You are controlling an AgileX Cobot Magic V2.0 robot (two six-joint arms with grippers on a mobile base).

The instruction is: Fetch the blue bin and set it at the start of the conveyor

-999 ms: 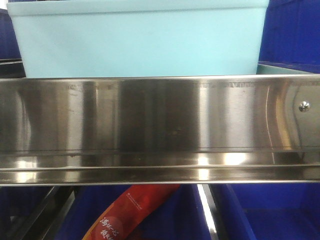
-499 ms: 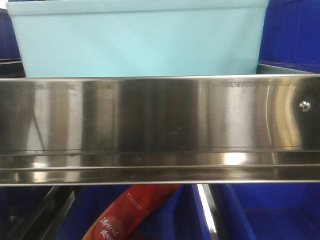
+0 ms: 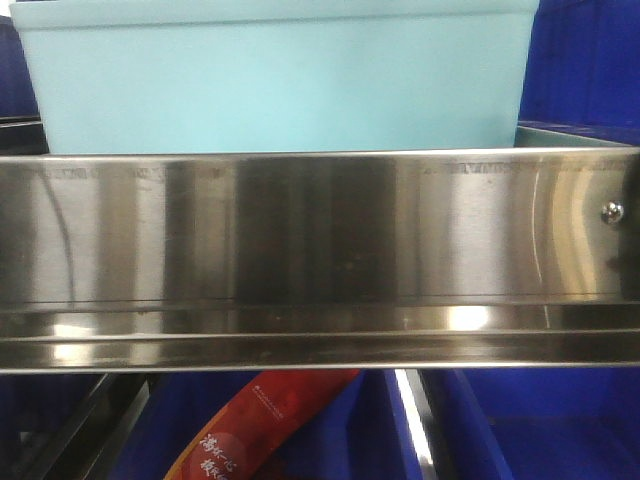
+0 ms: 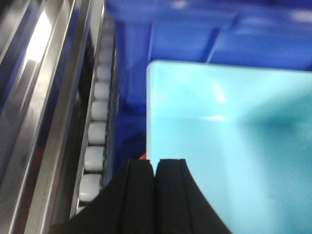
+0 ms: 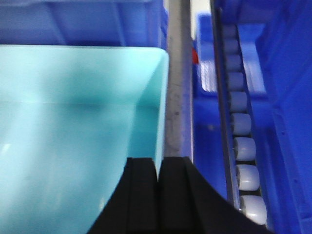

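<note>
Gripping the blue bin [image 3: 270, 85]: left gripper [image 4: 155, 163] pinched shut on its left-of-frame wall, right gripper [image 5: 157, 163] on its right-of-frame wall. Steel rail [image 3: 320, 250] across centre frame.

Front view sharp, light bright and even. On the steel shelf rail [image 3: 320, 240], white glare patches sit along the lower lip, with dark vertical bands above. Both wrist views soft throughout. Inside the blue bin [image 4: 234, 146], one small highlight and shaded corners. Left wrist view: rail streak blown out.
</note>
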